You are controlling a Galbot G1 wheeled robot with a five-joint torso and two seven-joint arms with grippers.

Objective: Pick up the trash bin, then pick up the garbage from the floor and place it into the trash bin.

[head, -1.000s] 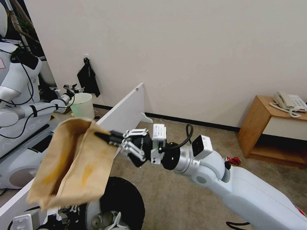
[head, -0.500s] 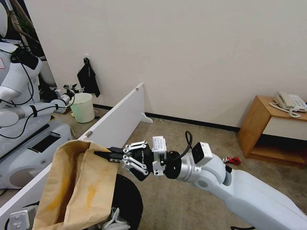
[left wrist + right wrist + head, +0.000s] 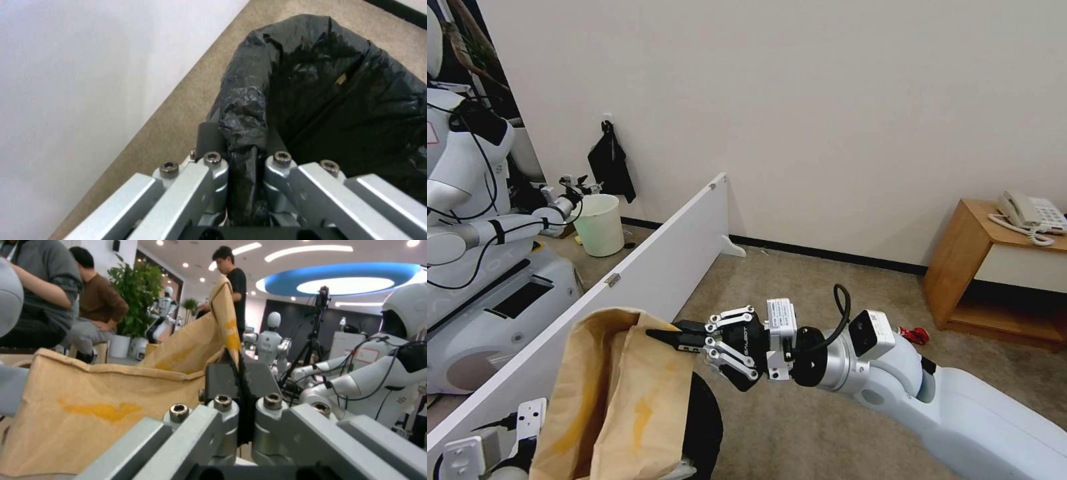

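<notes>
Though light and limp, the brown paper bag (image 3: 620,400) creases easily; best held by its top edge, where the right gripper (image 3: 675,335) pinches it now, hanging over the trash bin (image 3: 704,427). Left gripper (image 3: 242,156) is clamped on the bin's bag-lined rim. Bin looks lifted off the floor (image 3: 800,427), probably. Beyond: a white partition board (image 3: 647,267), a crushed red can (image 3: 914,335) on carpet.

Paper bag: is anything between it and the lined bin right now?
Nothing visible. The right gripper holds the paper bag by its top edge directly over the trash bin, which the left gripper grips by its rim.
</notes>
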